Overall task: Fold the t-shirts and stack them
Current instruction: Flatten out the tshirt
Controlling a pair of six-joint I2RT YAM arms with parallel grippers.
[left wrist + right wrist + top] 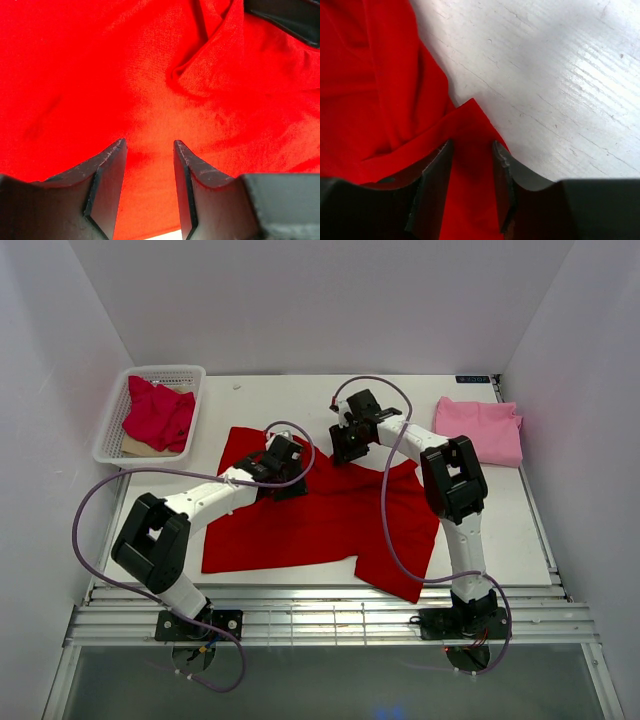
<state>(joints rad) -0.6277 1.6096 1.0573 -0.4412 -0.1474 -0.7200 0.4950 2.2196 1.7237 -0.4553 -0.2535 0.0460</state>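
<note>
Currently left claw (149, 145) low, apart over red t-shirt (310, 520); right claw (472, 145) low, apart astride its edge.

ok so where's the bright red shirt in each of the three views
top external: bright red shirt spread out mid-table.
left wrist: fills almost the whole picture.
right wrist: left side and bottom centre.
shared landmark: the white table, wide in right wrist, a sliver at left wrist's bottom edge.
</note>
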